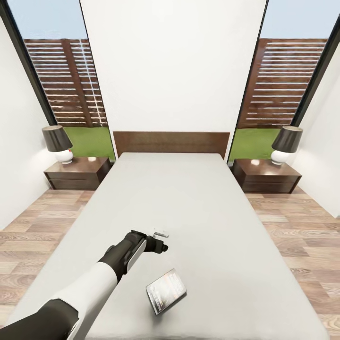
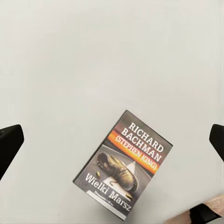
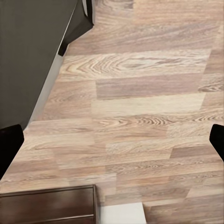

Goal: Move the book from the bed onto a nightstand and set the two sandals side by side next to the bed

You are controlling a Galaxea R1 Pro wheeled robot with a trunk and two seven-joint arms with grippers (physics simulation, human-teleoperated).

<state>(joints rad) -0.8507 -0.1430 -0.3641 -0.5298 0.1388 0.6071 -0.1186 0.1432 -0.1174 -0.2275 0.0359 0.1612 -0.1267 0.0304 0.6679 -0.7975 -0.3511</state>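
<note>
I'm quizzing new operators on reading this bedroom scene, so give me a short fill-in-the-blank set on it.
1. The book lies on the ____.
2. Each nightstand carries one ____.
3. The left gripper hangs over the mattress with its fingers spread ____.
4. The right gripper looks down at the wood-plank ____.

Missing words: bed; lamp; open; floor

The left pincer (image 1: 160, 245), seemingly open, hangs over the bed (image 1: 198, 208) just beyond the book (image 1: 166, 290).
</note>
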